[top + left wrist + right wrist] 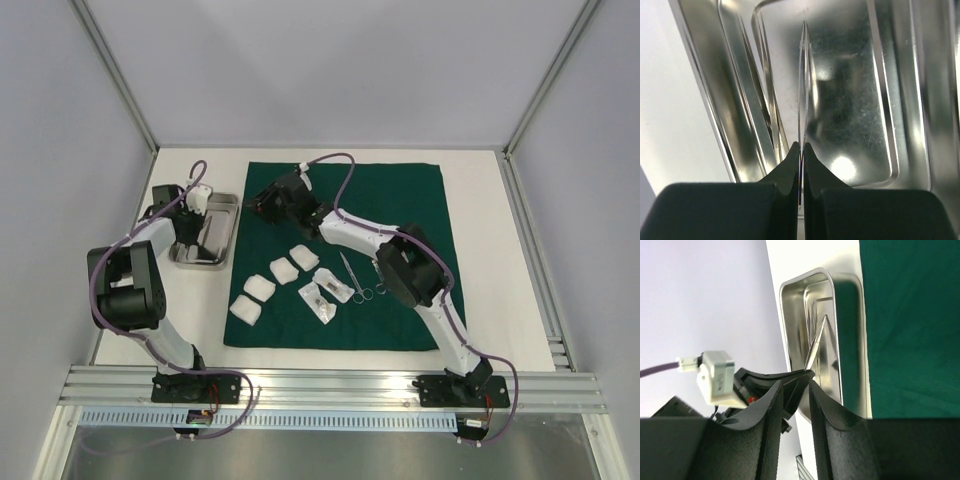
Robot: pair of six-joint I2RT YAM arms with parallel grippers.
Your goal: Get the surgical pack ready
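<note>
Two arms over a white table (pixel 480 200); the biggest item is the large square dark green cloth (pixel 400 200), spread flat mid-table. The shiny rectangular steel tray (pixel 215 245) sits on bare table just beside the cloth's left edge, toward the far end; can't tell whether they touch.

Left gripper (pixel 801 147) hangs over the tray, clenched on a slim flat metal instrument (pixel 803 75) that shows edge-on in its wrist view; in the right wrist view the same instrument (pixel 818 337) slants from the fingertips down into the tray.

Right gripper (pixel 796 390) is over the cloth's far-left part, pointing at the tray and close to the left gripper; jaws are apart with nothing between them.

On the cloth's near-left part, four white gauze squares (pixel 283 270) lie in a diagonal row, near each other, the nearest at the cloth's left edge. Just right of them are two small clear packets (pixel 332 284) side by side; contents are too small to tell. Beside the packets lie ring-handled slim metal instruments (pixel 352 275), flat on the cloth, next to the right arm's forearm.
</note>
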